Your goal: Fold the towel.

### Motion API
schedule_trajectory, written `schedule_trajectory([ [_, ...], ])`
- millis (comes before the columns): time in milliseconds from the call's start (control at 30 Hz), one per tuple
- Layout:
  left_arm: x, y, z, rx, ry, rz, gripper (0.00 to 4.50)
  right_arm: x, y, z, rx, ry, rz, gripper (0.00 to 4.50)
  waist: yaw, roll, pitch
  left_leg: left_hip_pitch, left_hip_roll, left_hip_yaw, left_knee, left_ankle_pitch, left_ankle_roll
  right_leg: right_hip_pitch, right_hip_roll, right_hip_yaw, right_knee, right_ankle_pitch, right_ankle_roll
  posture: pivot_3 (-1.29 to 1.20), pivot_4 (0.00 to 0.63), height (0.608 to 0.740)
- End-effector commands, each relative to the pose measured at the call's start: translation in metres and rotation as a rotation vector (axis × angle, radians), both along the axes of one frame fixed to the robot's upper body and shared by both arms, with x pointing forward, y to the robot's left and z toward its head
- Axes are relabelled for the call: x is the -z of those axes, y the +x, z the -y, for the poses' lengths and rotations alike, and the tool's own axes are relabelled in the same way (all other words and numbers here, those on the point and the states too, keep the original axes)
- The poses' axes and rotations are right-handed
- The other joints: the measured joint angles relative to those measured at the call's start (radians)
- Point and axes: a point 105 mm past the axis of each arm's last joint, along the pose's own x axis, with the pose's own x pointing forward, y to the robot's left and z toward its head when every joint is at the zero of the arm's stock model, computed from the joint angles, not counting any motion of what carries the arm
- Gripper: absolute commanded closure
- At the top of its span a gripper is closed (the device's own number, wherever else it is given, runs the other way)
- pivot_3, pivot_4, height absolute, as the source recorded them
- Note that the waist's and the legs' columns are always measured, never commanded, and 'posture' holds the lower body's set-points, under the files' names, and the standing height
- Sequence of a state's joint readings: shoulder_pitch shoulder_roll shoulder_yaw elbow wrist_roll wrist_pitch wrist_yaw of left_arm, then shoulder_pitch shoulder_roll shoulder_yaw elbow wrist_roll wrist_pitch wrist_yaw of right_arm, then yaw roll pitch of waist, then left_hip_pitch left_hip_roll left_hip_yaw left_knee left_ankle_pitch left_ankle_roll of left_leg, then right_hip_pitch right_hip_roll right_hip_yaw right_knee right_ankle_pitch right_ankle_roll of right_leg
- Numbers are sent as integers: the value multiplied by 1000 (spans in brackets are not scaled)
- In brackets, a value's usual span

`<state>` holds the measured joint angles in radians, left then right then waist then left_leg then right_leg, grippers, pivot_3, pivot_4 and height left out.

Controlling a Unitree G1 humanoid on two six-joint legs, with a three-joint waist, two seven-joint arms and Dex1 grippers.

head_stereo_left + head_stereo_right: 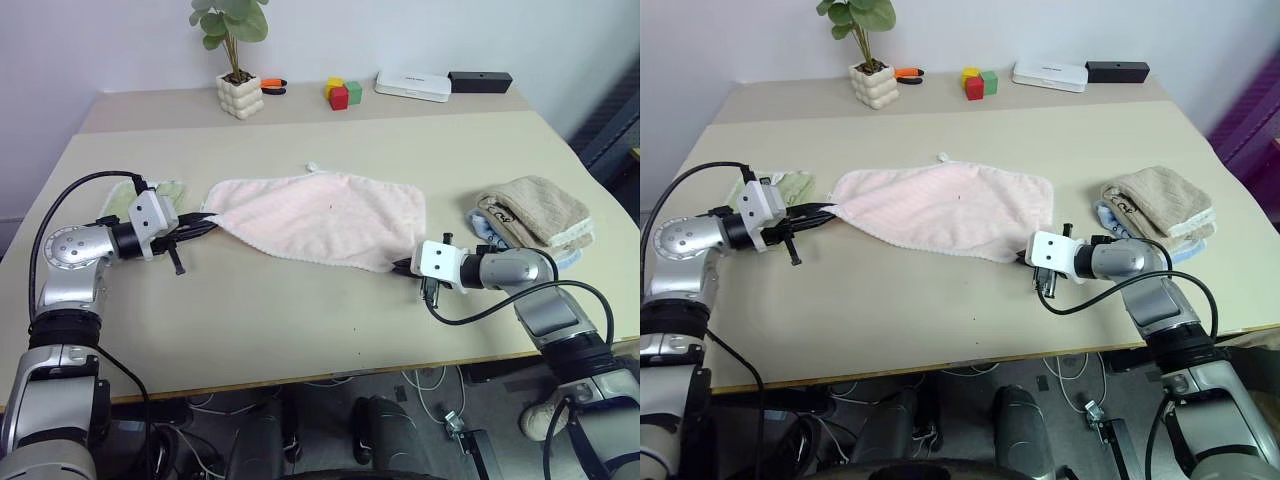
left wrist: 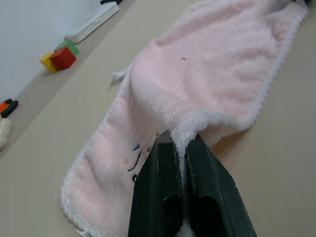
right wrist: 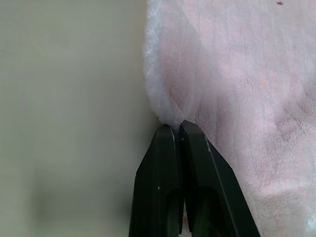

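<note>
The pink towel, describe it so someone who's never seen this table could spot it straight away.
On the beige table, look at the middle, between the two robot arms. The pink towel lies only partly spread there, with a small white loop tag on its far edge. Unlike the tan towel folded at the right, it is pale pink and unfolded.

Bright, even light; soft shadows

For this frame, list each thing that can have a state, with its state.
towel: partly lifted off the table, not yet folded, pinched at two near corners.
left tool: shut on a towel corner.
right tool: shut on a towel corner.
beige towel: folded, stacked on other cloths.
</note>
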<state>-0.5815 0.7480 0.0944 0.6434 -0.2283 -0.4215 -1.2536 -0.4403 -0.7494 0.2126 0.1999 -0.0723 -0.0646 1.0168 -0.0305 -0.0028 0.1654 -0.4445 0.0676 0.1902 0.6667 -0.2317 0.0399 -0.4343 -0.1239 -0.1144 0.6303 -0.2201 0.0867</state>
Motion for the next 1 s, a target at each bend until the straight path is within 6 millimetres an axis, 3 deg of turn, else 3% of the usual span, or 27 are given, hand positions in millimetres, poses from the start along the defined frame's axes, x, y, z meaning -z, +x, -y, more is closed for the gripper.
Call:
schedule_trajectory([
  [33,-11,-6,-10,11,36,22,4500,-16,-9,19,10,30,-42,4465,10,0,0,0,0,0,0,0,0,0,0,0,0,0,-1,0,150,740],
  [133,-6,-15,-15,47,93,-13,4500,-36,-22,29,-39,89,-55,4465,17,0,0,-1,0,0,0,-1,1,-1,-1,0,0,-1,-2,0,150,740],
  [233,3,-23,-17,87,151,-37,4500,-43,-32,41,-53,103,-100,4465,18,1,0,-1,0,1,0,-1,1,-1,-1,0,0,-1,-2,0,150,740],
  [600,36,-65,-15,234,193,-210,4500,-35,-78,58,-66,53,-259,4465,17,1,0,-1,-1,1,0,-6,4,-7,-4,-1,0,-1,-3,0,150,740],
  [833,43,-112,1,377,166,-456,4500,-29,-92,74,-67,-10,-298,4465,18,1,1,-1,-1,1,-1,-7,5,-7,-6,-1,-3,-3,-5,0,150,740],
  [933,43,-111,6,377,141,-464,4500,-30,-89,70,-77,-2,-280,4465,19,2,1,-1,-1,1,-1,-8,5,-7,-8,-1,-3,-3,-5,0,150,740],
  [1000,39,-95,7,331,115,-386,4500,-31,-80,68,-69,7,-242,4465,19,2,1,-1,-1,1,-1,-7,5,-7,-8,-1,-3,-3,-5,0,150,740],
])
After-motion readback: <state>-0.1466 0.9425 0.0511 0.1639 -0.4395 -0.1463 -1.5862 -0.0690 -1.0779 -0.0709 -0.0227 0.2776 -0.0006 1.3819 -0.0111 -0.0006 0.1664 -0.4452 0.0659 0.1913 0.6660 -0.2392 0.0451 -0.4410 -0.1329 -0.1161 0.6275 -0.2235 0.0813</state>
